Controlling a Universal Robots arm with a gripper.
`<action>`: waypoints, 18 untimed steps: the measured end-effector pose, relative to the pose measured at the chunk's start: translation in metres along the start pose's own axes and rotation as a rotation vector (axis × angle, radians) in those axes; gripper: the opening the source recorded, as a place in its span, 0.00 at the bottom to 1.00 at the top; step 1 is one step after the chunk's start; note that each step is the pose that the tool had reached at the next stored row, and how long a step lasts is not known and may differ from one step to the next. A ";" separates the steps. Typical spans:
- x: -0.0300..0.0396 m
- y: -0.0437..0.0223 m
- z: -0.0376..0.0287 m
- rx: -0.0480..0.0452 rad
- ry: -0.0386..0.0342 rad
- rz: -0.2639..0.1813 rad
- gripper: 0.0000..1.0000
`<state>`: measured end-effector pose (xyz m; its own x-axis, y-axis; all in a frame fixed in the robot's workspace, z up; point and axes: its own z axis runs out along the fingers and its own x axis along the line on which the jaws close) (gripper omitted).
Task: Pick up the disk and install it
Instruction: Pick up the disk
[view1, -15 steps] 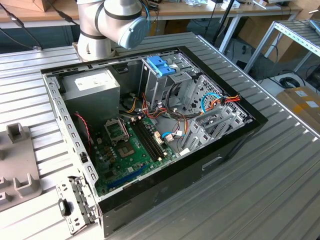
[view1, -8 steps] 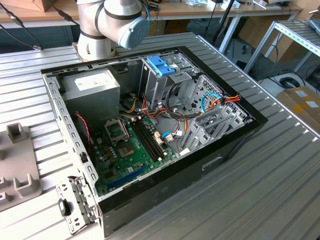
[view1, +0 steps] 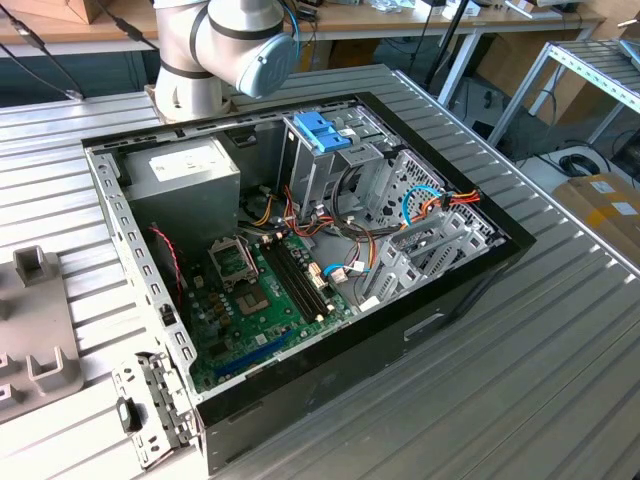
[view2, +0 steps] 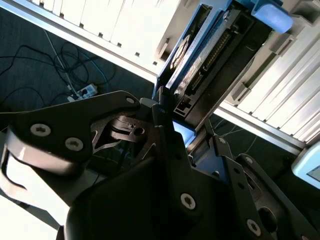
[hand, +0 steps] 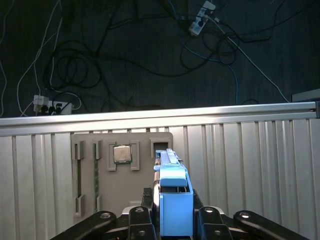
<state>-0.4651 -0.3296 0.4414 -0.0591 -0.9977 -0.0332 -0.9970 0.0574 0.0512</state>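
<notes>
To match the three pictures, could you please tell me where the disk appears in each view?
First wrist view: the disk stands edge-on between the jaws of the gripper, in front of the grey parts tray.
Second wrist view: the disk rises from the jaws, connector end showing.
Exterior view: the arm leaves the picture above the open computer case.
Shared landmark: the ribbed metal table, behind the disk in both wrist views.

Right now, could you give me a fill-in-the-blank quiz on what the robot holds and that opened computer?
1. In the first wrist view the jaws are shut on the disk, whose carrier frame is light ___.
2. In the exterior view the motherboard inside the computer case is ___.
3. That case lies on a ribbed metal ___.
Missing words: blue; green; table.
</notes>
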 end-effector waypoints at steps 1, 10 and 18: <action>-0.0001 0.0001 -0.0019 -0.0001 0.0001 0.000 0.37; -0.0004 0.0007 -0.0134 0.0000 0.0000 0.000 0.37; -0.0009 0.0013 -0.0260 0.0000 0.0000 0.000 0.37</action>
<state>-0.4650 -0.3297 0.4674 -0.0591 -0.9977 -0.0332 -0.9970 0.0574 0.0512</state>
